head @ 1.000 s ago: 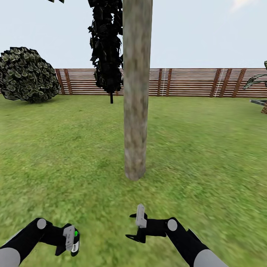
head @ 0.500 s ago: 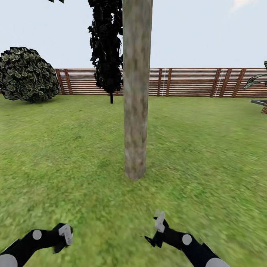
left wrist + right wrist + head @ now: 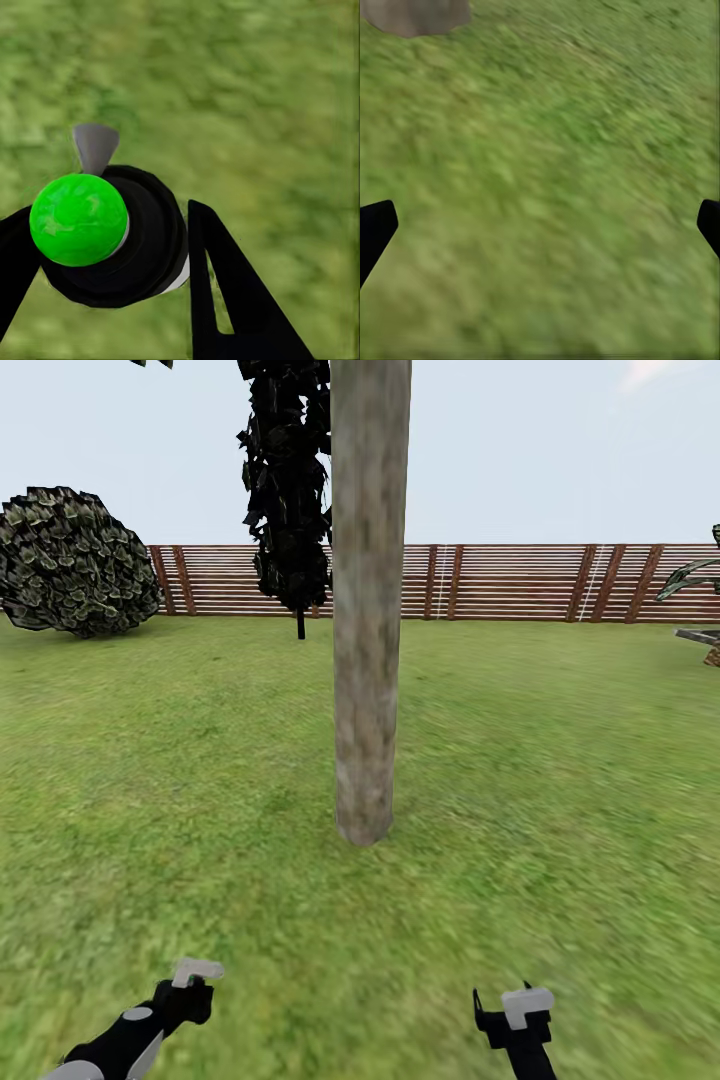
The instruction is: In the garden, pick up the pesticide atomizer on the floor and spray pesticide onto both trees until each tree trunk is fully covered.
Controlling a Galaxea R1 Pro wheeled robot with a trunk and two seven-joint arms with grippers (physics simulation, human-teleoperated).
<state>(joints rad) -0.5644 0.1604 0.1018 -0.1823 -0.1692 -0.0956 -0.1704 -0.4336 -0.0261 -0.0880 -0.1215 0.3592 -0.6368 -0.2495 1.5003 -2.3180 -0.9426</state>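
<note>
Near tree trunk [image 3: 368, 600] — crown cropped.

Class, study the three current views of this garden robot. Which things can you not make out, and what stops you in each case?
- Tree trunk: head view's top edge cuts off its crown.
- Second tree: its top is cut off too.
- Atomizer in the left gripper: wrist view sees it end-on, a green ball and black body; its shape stays unclear.
- Right gripper: only fingertip corners show in its wrist view.
- Grass: blurred.
</note>
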